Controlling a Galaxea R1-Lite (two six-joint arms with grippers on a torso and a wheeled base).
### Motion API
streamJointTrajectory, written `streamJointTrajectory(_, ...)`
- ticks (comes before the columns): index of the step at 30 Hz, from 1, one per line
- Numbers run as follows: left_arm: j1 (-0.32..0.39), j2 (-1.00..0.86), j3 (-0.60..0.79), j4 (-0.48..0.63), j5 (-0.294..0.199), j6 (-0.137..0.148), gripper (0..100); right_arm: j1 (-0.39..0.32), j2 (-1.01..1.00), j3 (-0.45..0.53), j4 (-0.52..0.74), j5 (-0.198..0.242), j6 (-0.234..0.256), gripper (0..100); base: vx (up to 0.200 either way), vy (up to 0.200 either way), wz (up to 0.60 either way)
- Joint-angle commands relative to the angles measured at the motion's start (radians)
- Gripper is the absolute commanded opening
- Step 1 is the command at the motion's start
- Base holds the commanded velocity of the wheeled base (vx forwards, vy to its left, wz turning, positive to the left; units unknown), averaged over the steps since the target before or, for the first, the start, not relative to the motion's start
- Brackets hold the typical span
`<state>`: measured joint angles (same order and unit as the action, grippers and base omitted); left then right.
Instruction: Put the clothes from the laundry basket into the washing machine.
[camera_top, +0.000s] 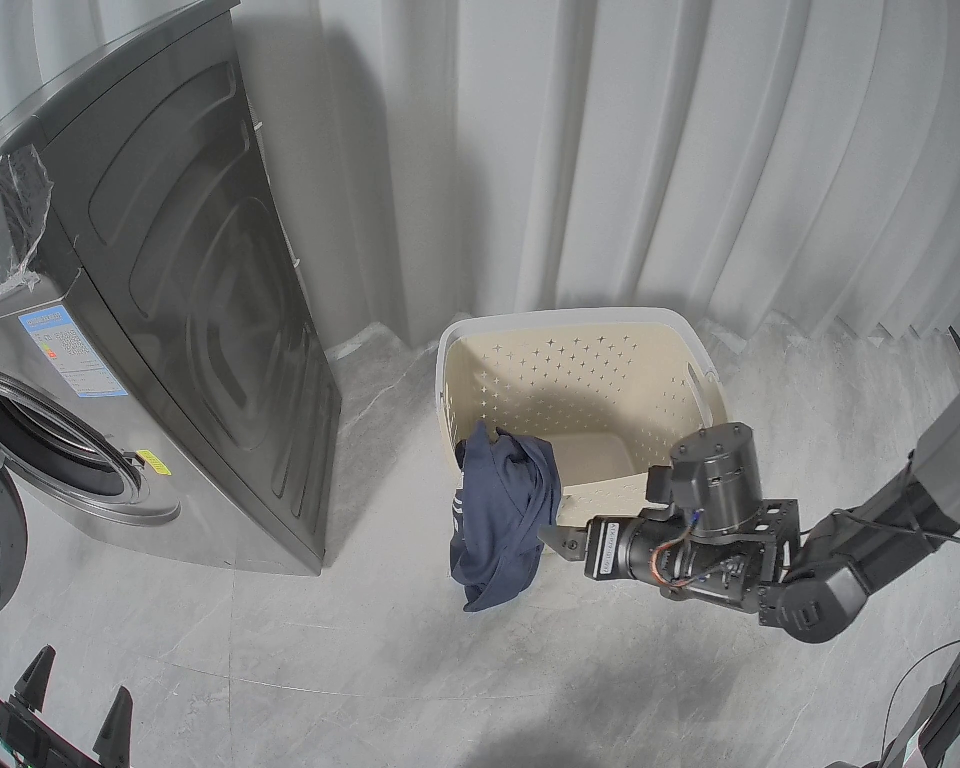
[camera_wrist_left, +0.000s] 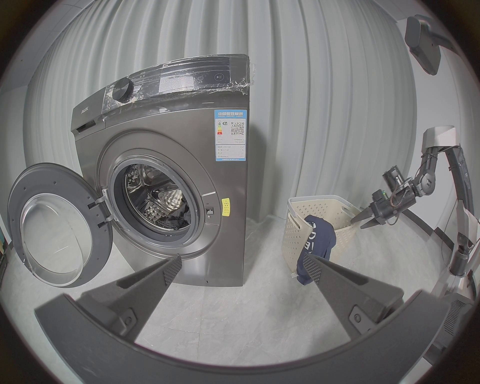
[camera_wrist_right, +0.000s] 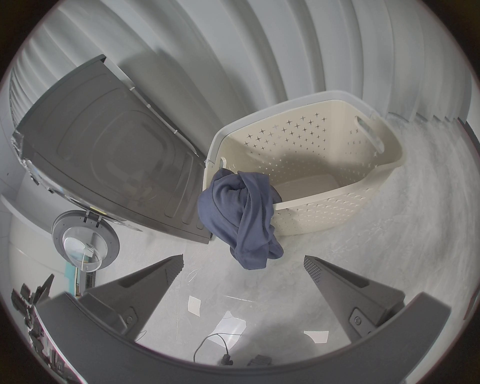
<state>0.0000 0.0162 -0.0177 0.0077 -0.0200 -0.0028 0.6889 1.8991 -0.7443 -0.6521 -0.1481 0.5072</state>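
Note:
A navy garment hangs over the near left corner of the cream laundry basket, trailing down its outside wall to the floor. My right gripper is level with the garment on its right side, open, with nothing between its fingers; the right wrist view shows the garment just beyond the fingertips. To the left stands the grey washing machine, its round door swung open and the drum exposed. My left gripper is low at the near left, open and empty.
Pale curtains hang behind the basket and the machine. The basket's floor is bare. Open tiled floor lies between machine and basket. A cable and patches of reflected light lie on the floor near me.

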Motion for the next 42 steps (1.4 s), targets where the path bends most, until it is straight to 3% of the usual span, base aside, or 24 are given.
streamJointTrajectory(1, 0.0, -0.01, 0.015, 0.0, 0.0, 0.001, 100, -0.005, 0.136, -0.095, -0.001, -0.005, 0.011, 100, 0.0, 0.0, 0.0)
streamJointTrajectory(7, 0.0, -0.01, 0.015, 0.0, 0.0, 0.0, 100, -0.008, 0.242, -0.182, -0.001, -0.007, 0.037, 100, 0.0, 0.0, 0.0)
streamJointTrajectory(22, 0.0, -0.01, 0.015, 0.0, 0.0, -0.003, 100, -0.042, 0.431, -0.331, -0.064, -0.007, 0.039, 100, 0.0, 0.0, 0.0)
streamJointTrajectory(28, 0.0, -0.01, 0.015, 0.0, 0.0, -0.003, 100, -0.04, 0.428, -0.339, -0.066, -0.007, 0.076, 100, 0.0, 0.0, 0.0)
streamJointTrajectory(42, -0.002, -0.01, 0.015, 0.0, 0.0, -0.005, 100, -0.039, 0.436, -0.356, -0.116, -0.019, 0.071, 100, 0.0, 0.0, 0.0)
